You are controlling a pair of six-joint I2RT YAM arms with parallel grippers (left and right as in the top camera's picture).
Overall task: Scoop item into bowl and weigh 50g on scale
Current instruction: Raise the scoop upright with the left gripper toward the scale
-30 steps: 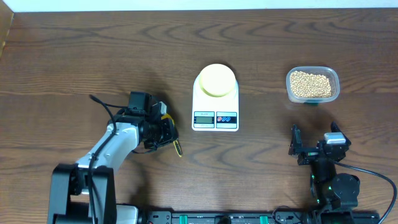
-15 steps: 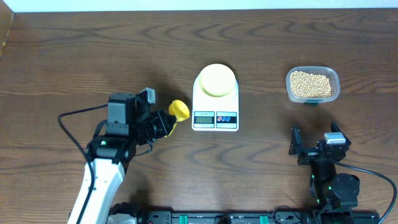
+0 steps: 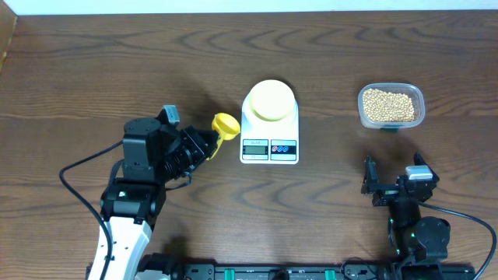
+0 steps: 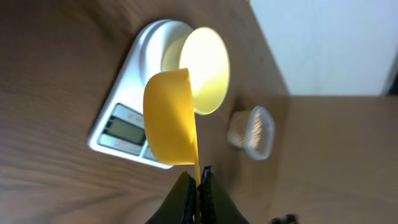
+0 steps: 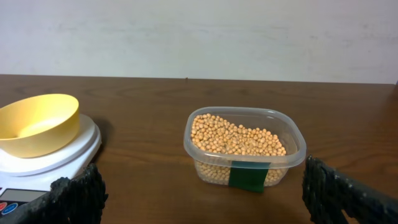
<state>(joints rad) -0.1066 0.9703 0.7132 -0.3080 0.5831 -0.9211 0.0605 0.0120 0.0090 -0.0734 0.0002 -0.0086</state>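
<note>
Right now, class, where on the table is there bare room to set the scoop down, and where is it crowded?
Bare wood lies between the scale and the clear tub, along the whole far edge behind both, and at the far left. It is crowded left of the scale, where the left pincer holds the yellow scoop close beside it.

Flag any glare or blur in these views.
Left wrist: the bowl blows out near white, and the yellow scoop near the lens looks soft. Right wrist: the beans are sharp, the fingers at the bottom corners blurred. Overhead: even light, no glare on the scale.
</note>
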